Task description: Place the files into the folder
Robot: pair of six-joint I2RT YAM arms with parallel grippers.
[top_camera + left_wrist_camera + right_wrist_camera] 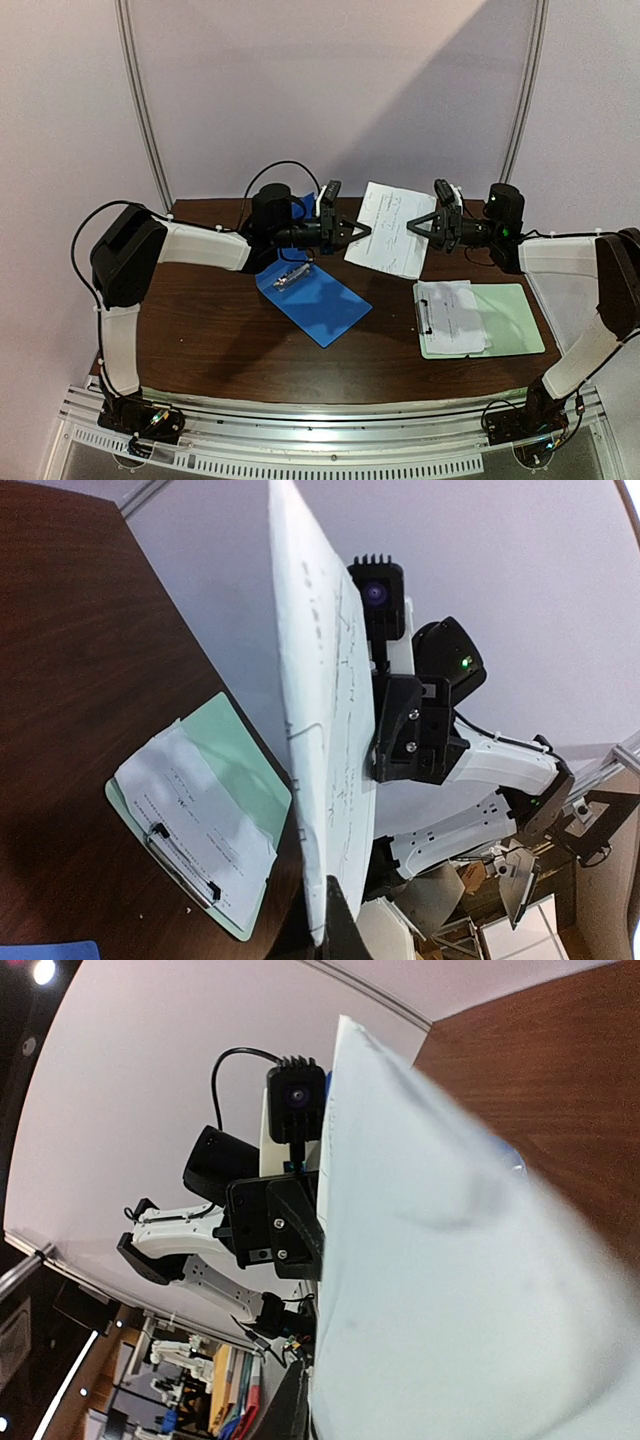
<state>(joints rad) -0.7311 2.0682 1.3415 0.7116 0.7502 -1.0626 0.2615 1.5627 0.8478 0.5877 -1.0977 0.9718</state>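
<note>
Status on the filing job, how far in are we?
Done: nothing filed. The blue folder lies open on the table, its metal clip showing and no paper in it.
In hand: the first sheet is held off the table between the left gripper and the right gripper.
Left: get it into the folder, then the second sheet, which lies on the green clipboard.

Bare desk (pixel 215 330) lies open along the near edge and between the blue folder (pixel 318 300) and the green clipboard (pixel 500 318). Toward the far edge a raised sheet (pixel 390 230), pinched between the left gripper (pixel 358 232) and right gripper (pixel 418 227), blocks the middle.
</note>
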